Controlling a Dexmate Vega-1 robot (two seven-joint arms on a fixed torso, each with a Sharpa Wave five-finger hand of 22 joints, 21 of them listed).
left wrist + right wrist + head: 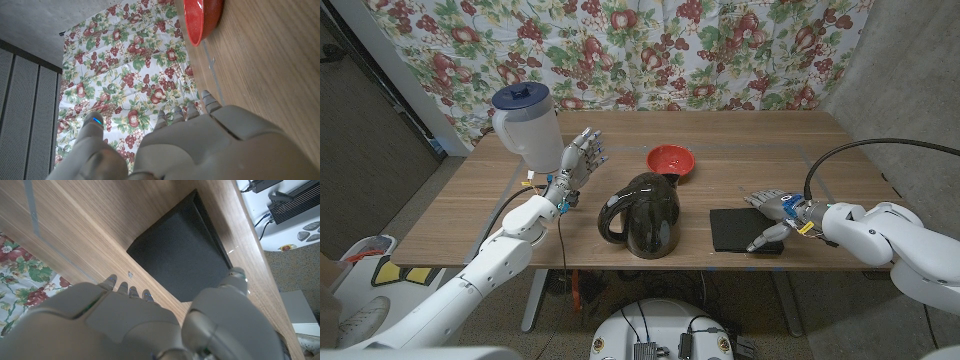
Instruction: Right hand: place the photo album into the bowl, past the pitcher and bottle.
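Currently, the black photo album (pixel 740 228) is seen lying flat near the table's (pixel 460 215) front edge, right of the black pitcher (pixel 645 216), its long axis roughly along that edge. The right hand (pixel 775 215) is positioned at the album's right side, fingers spread; the thumb appears to touch the album's near corner, though contact cannot be confirmed and nothing is lifted. The red bowl (pixel 671 159) is located behind the pitcher. The left hand (pixel 578 162) is held open, upright, beside the white bottle (pixel 526 122).
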